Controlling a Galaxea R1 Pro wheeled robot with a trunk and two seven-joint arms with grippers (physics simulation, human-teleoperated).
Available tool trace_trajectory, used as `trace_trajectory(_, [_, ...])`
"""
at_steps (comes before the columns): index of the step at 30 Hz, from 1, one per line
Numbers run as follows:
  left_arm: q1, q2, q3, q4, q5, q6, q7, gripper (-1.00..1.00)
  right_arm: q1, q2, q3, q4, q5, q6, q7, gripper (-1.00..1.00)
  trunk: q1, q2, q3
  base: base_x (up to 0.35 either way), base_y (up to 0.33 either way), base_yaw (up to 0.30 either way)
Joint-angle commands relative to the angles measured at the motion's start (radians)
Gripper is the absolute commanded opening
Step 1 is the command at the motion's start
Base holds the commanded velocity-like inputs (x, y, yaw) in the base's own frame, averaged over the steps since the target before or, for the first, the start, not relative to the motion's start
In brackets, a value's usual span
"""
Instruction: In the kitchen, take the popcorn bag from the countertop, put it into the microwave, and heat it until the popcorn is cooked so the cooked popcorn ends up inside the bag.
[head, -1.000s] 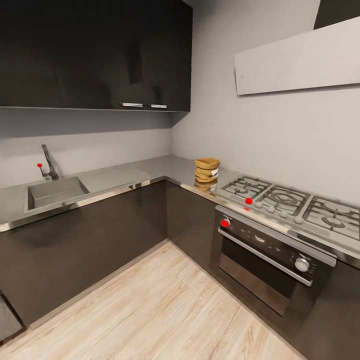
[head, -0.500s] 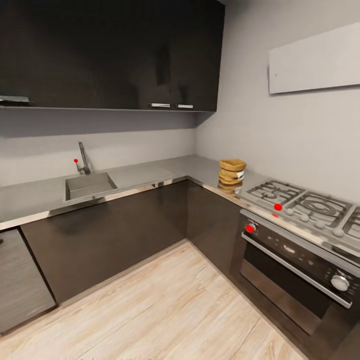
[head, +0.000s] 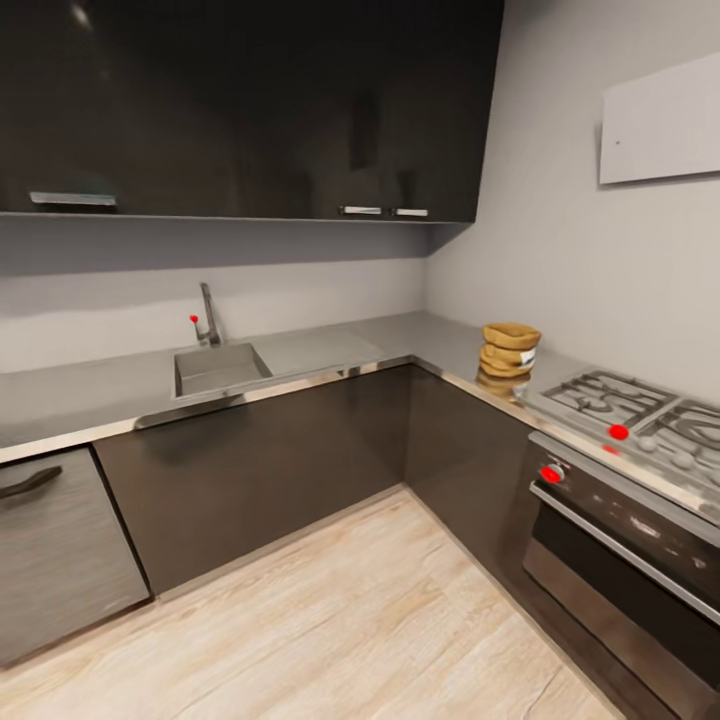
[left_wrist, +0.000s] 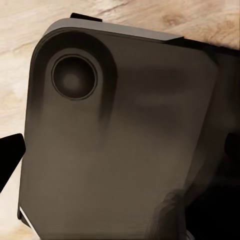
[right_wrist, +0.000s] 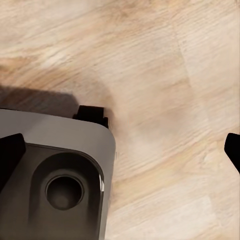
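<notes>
The popcorn bag (head: 509, 350), a squat tan crumpled sack, stands on the grey countertop (head: 330, 350) just past its corner, beside the gas hob. It is far from me, across the wooden floor. The microwave is out of view, and no popcorn can be made out. In the left wrist view my left gripper (left_wrist: 120, 152) hangs open over my own dark base, its black fingertips (left_wrist: 10, 157) at the picture's sides. My right gripper (right_wrist: 120, 150) is open too, empty, above the floor and the edge of my base.
A sink (head: 220, 368) with a faucet (head: 208, 318) is set into the counter's left run. The gas hob (head: 640, 410) and the dark oven (head: 620, 540) lie at the right. Dark upper cabinets (head: 250, 110) hang above. A grey appliance front (head: 60, 540) is at lower left. Wooden floor (head: 350, 610) spreads in front.
The whole picture has slid to the right, so the camera has turned left. The grey appliance front has come into view at lower left. Bag and counter have not moved.
</notes>
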Motion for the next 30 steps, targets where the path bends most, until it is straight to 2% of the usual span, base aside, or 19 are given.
trace_trajectory(1, [0.0,0.0,0.0,-0.001,0.006,0.0,-0.001,1.0,-0.001,-0.001,-0.008,0.003,0.008,-0.005,0.0,1.0,0.0,0.0,-0.001,0.256,0.221,0.004])
trace_trajectory(23, [0.0,0.0,-0.002,-0.001,0.006,0.013,-0.002,1.0,-0.002,-0.005,-0.011,0.003,0.003,-0.002,-0.005,1.0,0.0,0.0,-0.001,0.287,0.211,0.0])
trace_trajectory(30, [0.0,-0.001,-0.003,-0.001,0.006,0.012,-0.001,1.0,-0.001,0.006,-0.012,0.003,0.002,-0.003,-0.003,1.0,0.0,0.0,-0.001,0.304,0.172,0.0])
